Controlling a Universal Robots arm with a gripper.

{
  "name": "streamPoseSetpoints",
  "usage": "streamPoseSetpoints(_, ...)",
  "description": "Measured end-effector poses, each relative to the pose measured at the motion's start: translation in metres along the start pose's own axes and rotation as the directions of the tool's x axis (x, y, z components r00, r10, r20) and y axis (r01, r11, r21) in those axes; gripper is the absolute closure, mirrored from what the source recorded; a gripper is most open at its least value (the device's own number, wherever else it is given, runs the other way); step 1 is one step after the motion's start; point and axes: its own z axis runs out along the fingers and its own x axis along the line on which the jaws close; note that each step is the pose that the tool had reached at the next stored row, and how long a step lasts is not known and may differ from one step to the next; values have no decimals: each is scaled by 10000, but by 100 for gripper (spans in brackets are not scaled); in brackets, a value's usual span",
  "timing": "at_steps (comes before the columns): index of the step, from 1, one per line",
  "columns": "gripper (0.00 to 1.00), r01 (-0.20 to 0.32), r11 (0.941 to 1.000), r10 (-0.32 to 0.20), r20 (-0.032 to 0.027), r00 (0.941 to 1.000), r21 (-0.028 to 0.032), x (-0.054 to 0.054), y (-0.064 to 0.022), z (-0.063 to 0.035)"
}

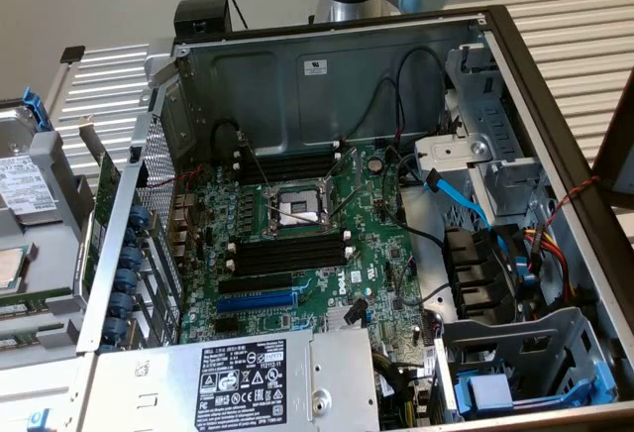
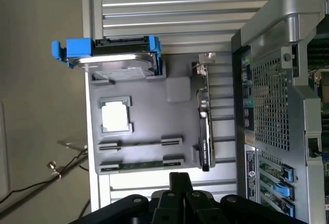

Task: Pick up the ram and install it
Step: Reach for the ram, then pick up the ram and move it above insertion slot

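Slatted table (image 2: 169, 8) carries a grey tray (image 2: 149, 126) beside the computer case (image 2: 272, 106). Ram (image 2: 140, 166) lies in the tray, well below the end effector (image 2: 181, 193). Whether that effector's fingers are apart or together, I cannot tell.

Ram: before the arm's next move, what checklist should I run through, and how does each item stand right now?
1. Ram found: ok, it lies in a holder of the grey tray.
2. Ram gripped: not ok, it sits in the tray, with the claw apart from it.
3. Claw near the ram: not ok, it is still high above the tray.
4. Memory slots free: ok, the black slots hold no stick.
5. Expansion card apart from the ram: ok, a gap shows between them.
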Motion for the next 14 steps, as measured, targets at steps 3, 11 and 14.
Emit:
streamPoseSetpoints(3,89,1,10000,-1,0,10000,3,133,-32,-1)
streamPoseSetpoints(11,89,1,10000,-1,0,10000,5,291,-64,-2)
streamPoseSetpoints(14,89,1,10000,-1,0,10000,5,291,-64,-2)
